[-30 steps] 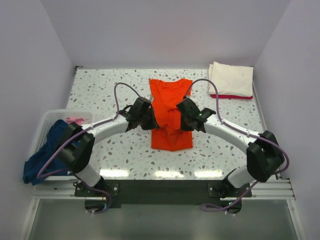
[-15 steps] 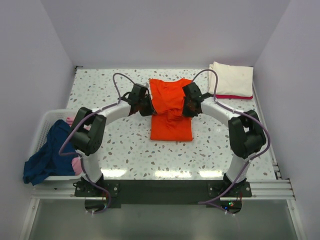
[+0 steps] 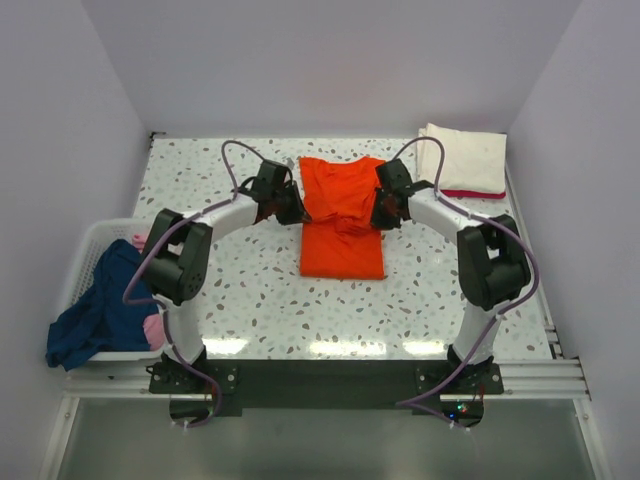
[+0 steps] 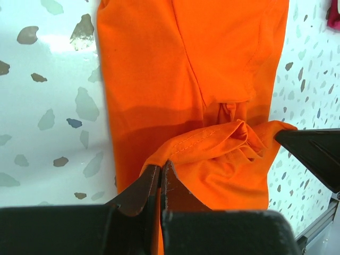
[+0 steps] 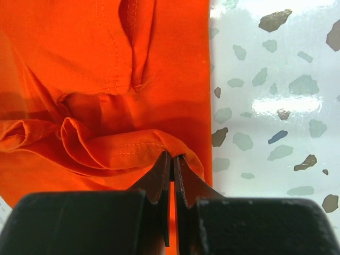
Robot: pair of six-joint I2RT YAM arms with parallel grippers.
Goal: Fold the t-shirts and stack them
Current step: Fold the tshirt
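Both arms have reached farther up the table vs a sec ago, away from their bases, & the pinched cloth has gone w/ them. So the near edge of the orange t-shirt now sits farther from the bases than before, doubled over itself. On the shirt's left side the left gripper is clamped tight on a stitched hem, jaws pressed together w/ orange cloth caught between. On the right side the right gripper does the same, pinching a hemmed fold. Btwn the two, the lifted layer sags & bunches into loose wrinkles over the flat layer below. The shirt lies at the table's centre, long axis running away from the bases, far end spread flat. In the left wrist view a dark finger of the right gripper shows at the right edge, just beside the bunched cloth. Far right corner: a folded cream-white t-shirt rests on a red t-shirt, w/ only a thin red strip showing at the near side. Off the table's left edge sits a basket, w/ a navy t-shirt spilling over its near rim & a pink t-shirt peeking out beside it. Both lots are well apart from the grippers.
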